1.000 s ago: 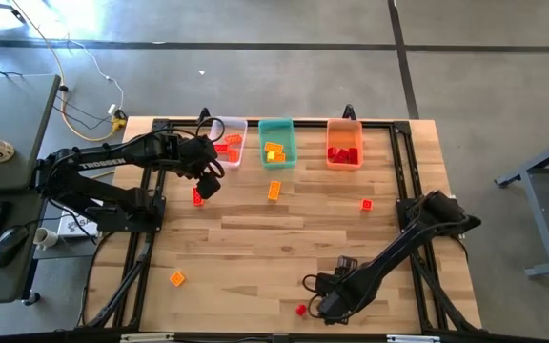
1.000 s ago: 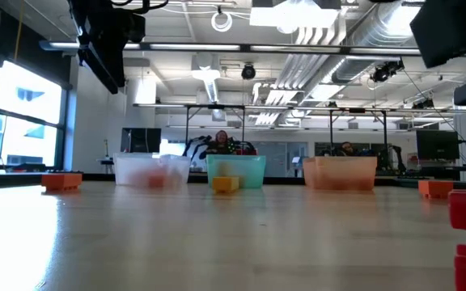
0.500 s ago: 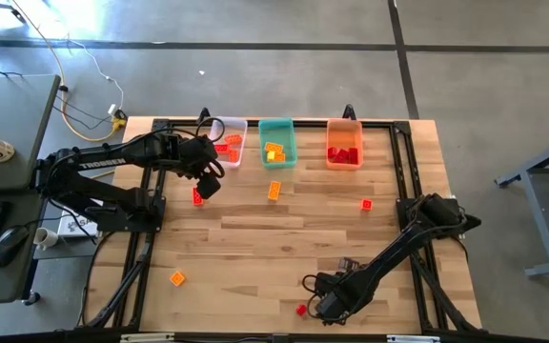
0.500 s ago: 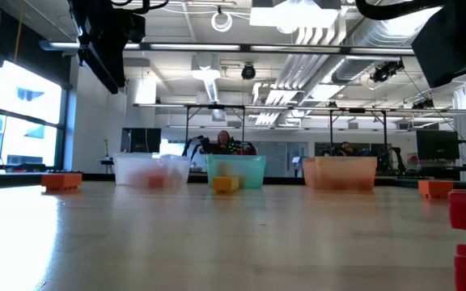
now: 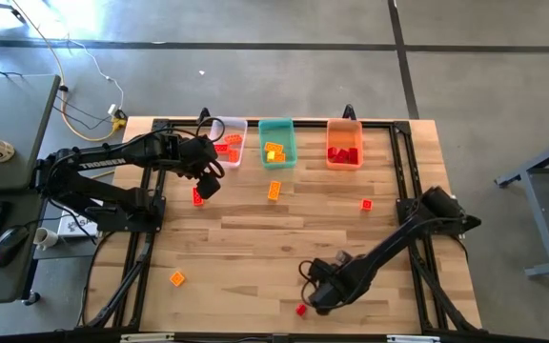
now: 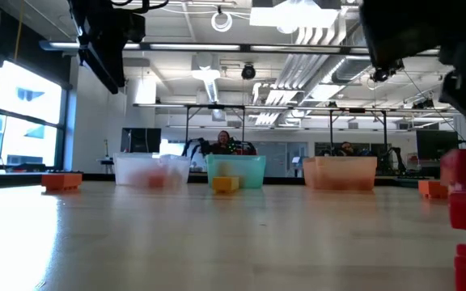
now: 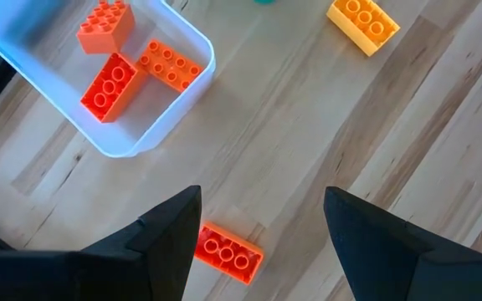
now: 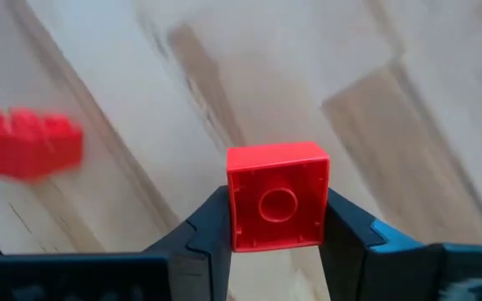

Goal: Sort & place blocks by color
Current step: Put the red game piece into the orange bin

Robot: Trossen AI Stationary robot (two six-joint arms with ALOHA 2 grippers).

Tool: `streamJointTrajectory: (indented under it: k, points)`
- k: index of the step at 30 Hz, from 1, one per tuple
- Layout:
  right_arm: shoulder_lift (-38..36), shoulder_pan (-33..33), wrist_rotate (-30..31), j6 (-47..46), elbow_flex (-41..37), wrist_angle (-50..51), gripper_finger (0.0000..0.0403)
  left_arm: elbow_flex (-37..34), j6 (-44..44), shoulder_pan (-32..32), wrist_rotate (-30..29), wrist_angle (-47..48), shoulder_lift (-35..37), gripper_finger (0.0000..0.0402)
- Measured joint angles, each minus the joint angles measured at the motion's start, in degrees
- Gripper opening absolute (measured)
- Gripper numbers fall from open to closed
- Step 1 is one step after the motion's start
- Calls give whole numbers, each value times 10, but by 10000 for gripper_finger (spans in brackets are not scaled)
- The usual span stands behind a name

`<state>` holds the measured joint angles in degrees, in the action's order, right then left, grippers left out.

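The right hand (image 8: 276, 219) is closed on a square red block (image 8: 278, 196), held between its two dark fingers with the hollow underside and its single round socket facing the wrist camera. The block is off the bench (image 5: 284, 243), above the near edge. A second red block (image 5: 300, 310) lies on the wood just beside that hand.

The left hand (image 7: 262, 219) hangs open and empty over an oblong orange-red block (image 7: 228, 252); its long axis runs across the gap between the fingers and its hollow underside faces up.

Three rectangular plastic bins stand in a row at the far side: a clear bin (image 5: 229, 142) on the left holding orange-red blocks, a teal bin (image 5: 277, 132) in the middle holding yellow-orange blocks, and an orange bin (image 5: 344, 131) on the right holding red blocks.

Loose on the planked wood are a yellow-orange oblong block (image 5: 274, 191) near the teal bin, a small red block (image 5: 366, 204) to the right, and an orange block (image 5: 176, 279) at near left.
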<state>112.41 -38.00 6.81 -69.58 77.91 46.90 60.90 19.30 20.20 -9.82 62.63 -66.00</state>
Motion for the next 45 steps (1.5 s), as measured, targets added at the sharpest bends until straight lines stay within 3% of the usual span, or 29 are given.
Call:
streamJointTrajectory:
  k: [14, 28, 45]
  points:
    - [-57, 88, 140, 14, 0, 45, 112, 0, -5, 0, 1, 0, 0, 239]
    - [-107, 225, 175, 120, 0, 166, 112, 0, -5, 0, 0, 1, 0, 239]
    - [-161, 472, 195, 346, 1, 221, 112, 0, -15, 0, -3, 1, 0, 239]
